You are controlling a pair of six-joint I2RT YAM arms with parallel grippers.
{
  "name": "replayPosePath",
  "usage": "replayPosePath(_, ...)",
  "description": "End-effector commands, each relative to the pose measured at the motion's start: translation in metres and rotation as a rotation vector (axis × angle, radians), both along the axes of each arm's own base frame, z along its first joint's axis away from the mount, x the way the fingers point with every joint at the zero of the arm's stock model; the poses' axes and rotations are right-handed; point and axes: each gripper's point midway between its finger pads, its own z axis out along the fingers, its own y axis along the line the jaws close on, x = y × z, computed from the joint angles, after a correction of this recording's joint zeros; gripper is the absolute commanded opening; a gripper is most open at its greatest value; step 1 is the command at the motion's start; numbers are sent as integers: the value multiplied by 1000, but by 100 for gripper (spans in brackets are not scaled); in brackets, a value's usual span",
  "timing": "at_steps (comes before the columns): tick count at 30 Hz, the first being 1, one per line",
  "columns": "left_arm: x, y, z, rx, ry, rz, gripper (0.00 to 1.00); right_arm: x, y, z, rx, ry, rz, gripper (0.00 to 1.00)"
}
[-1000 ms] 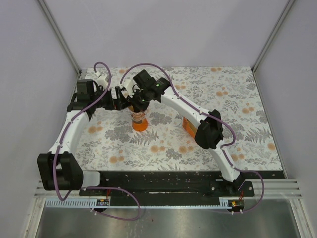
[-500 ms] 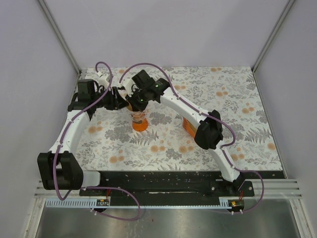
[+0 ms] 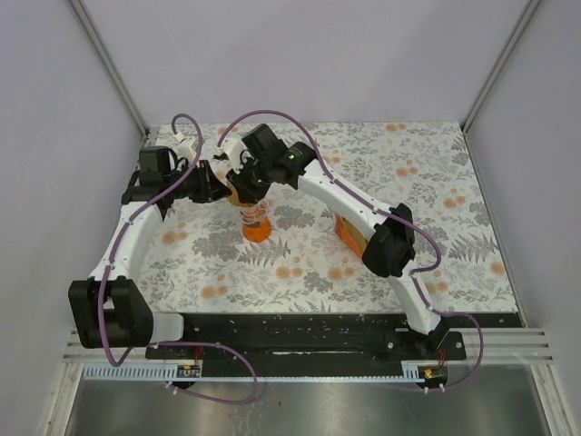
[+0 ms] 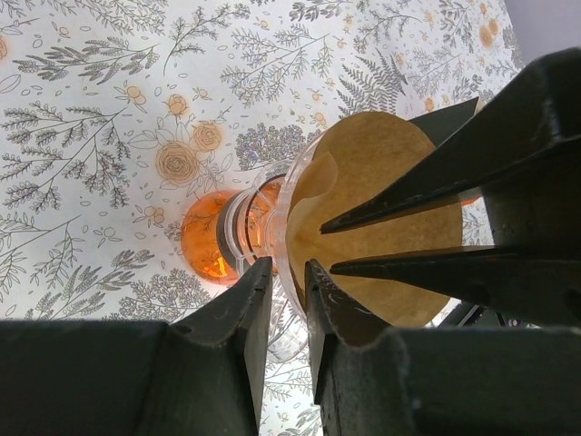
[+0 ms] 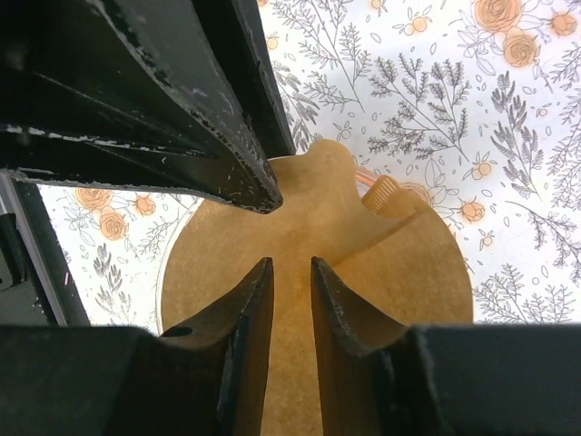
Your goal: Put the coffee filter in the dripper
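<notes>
The dripper [image 3: 256, 224], a clear funnel on an orange base [image 4: 204, 238], stands upright at the back left of the floral cloth. The coffee filter [image 4: 372, 182], a light-brown paper cone, sits opened inside the funnel [image 5: 363, 263]. My left gripper [image 4: 289, 265] comes from the left and is pinched on the funnel's rim, one finger outside the clear wall and one inside on the paper. My right gripper [image 5: 290, 272] hangs over the filter with its jaws slightly apart, and only the paper shows in the gap. Both grippers meet above the dripper in the top view.
An orange and beige object [image 3: 348, 232] lies on the cloth to the right of the dripper, partly under my right arm. Grey walls close the table in at the back and both sides. The left gripper's black fingers [image 5: 209, 136] crowd the top of the right wrist view.
My left jaws closed from wide open onto the dripper's rim. My right jaws parted from shut and let go of the filter, which stays in the funnel.
</notes>
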Motion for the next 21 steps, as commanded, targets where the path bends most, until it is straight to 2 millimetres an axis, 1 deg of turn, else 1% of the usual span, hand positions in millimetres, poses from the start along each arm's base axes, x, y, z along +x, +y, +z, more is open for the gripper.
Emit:
replayPosePath(1, -2, 1, 14, 6, -57, -15, 25, 2, -1, 48, 83, -79, -38, 33)
replayPosePath(4, -2, 1, 13, 6, -55, -17, 24, 1, -1, 56, 109, -88, -43, 37)
replayPosePath(6, -2, 1, 12, 5, -52, -18, 24, 1, 0, 65, 133, -105, -40, 39)
replayPosePath(8, -2, 0, 14, 3, -58, -22, 24, -2, 1, 77, 165, -116, -27, 43)
replayPosePath(11, -2, 0, 16, 4, -65, -21, 24, -12, 2, 105, 230, -139, 25, 54)
replayPosePath(13, -2, 1, 15, 5, -61, -20, 24, -15, 0, 124, 260, -178, 48, 63)
replayPosePath(15, -2, 1, 15, 5, -65, -22, 23, -10, -5, 134, 263, -214, 39, 75)
replayPosePath(17, -2, 1, 15, 9, -68, -21, 23, 1, -13, 135, 240, -238, 19, 82)
replayPosePath(19, -2, 1, 16, 11, -71, -20, 22, 14, -22, 128, 219, -223, 5, 86)
replayPosePath(20, -2, 1, 16, 10, -72, -23, 22, 20, -25, 120, 203, -203, 7, 88)
replayPosePath(21, -2, 1, 15, 11, -69, -21, 22, 28, -30, 119, 202, -193, 6, 90)
